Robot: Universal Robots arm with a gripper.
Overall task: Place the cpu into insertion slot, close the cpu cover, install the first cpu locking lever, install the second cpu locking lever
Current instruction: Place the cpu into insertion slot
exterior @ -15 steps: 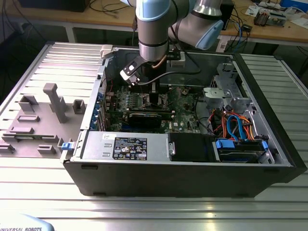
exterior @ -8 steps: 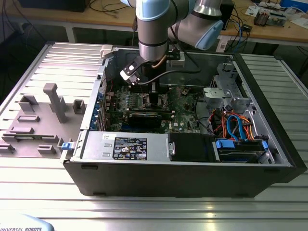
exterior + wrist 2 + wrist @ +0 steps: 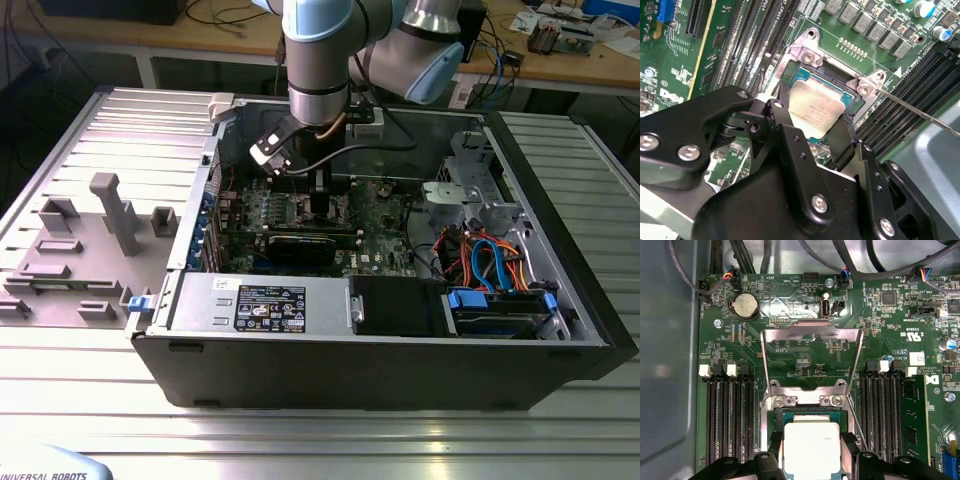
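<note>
1. Silver cpu (image 3: 812, 450) is clamped between our fingers (image 3: 782, 125) at the slot (image 3: 810, 411), eleven o'clock in the case (image 3: 400, 370) by the exterior view.
2. We judge placement is underway, with the cover (image 3: 810, 326) open; seating needs square alignment.

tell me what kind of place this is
Likely a robotics lab bench for PC assembly: a robot arm reaches into an open desktop computer case on a ribbed aluminium table, its gripper shut on the cpu, with a cable-strewn workbench behind.

coin battery (image 3: 745, 305), blue cables (image 3: 487, 262), grey fixtures (image 3: 112, 205)
</note>
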